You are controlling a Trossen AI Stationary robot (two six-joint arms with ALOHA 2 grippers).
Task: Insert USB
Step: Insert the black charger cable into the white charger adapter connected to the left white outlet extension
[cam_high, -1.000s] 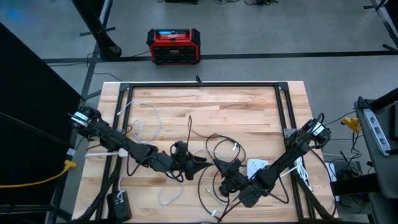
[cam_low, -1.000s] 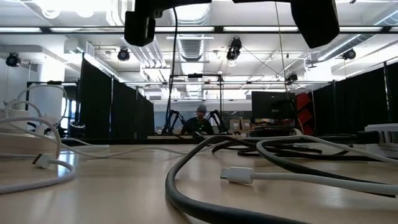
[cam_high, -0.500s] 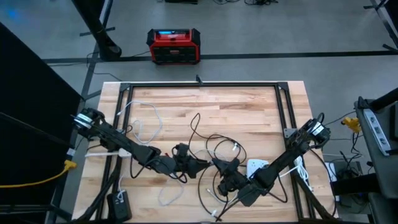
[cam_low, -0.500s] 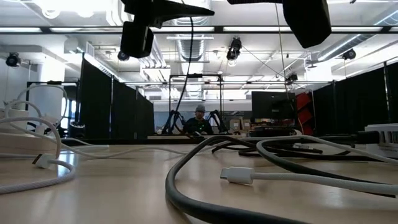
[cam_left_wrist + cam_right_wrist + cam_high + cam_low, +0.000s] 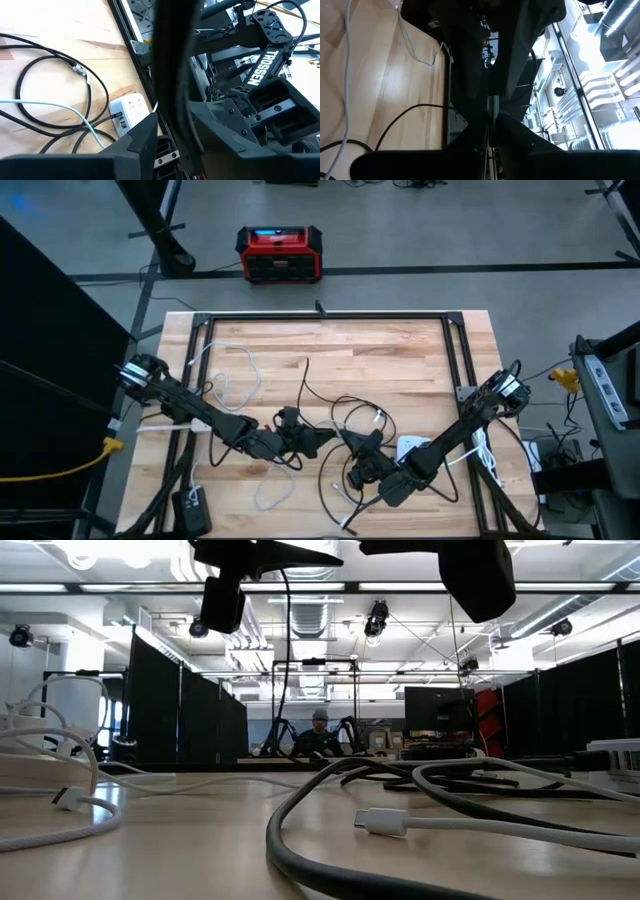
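Both grippers meet over the table's near middle. My left gripper (image 5: 318, 442) comes from the left and is part open around a black cable (image 5: 305, 380) whose free length hangs below it. That cable is the dark band (image 5: 172, 75) between its fingers in the left wrist view. My right gripper (image 5: 345, 445) comes from the right, tip to tip with the left one, and is shut. More black cable loops (image 5: 350, 415) lie on the wood around it. A white charger (image 5: 412, 448) rests flat on the table near the right arm, its sockets (image 5: 120, 122) visible. My left gripper has the black cable (image 5: 170, 107) between its two fingers (image 5: 145, 135), which come at it about level from the table's left and lie across it. The cable is clear of the table and hangs down toward it. My right gripper is shut on the black cable, coming about level from the table's right. Its own fingers (image 5: 470, 130) hide the place of contact, so which part it has cannot be told.
White cables (image 5: 230, 375) lie looped at the left; one white plug (image 5: 380, 823) rests on the wood near the front. A red box (image 5: 280, 253) stands on the floor beyond the table. A person (image 5: 320, 735) sits far behind.
My left gripper has rolled about its own axis and its fingers have closed in on the black cable. The cable's free length below it has swung toward the table's right and back.
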